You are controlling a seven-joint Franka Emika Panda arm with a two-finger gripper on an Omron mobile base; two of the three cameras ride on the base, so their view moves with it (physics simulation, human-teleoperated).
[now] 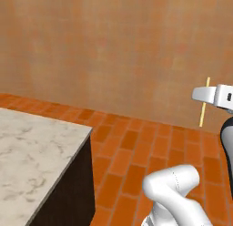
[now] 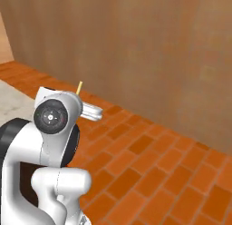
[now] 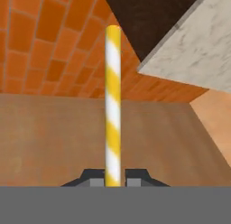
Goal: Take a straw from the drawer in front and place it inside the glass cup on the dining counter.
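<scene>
Clamped tight, our two-finger claw [image 3: 113,178] pinches the thin yellow-and-white striped straw [image 3: 113,105]. We should keep it upright approaching the beige marble counter [image 1: 32,152].

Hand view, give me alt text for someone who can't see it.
The shut gripper holds a yellow-and-white striped straw between its fingertips. Beyond it lie orange brick floor and a corner of the marble dining counter.

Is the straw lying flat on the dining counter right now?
No, the straw stands clamped between the gripper fingertips, off the dining counter.
</scene>
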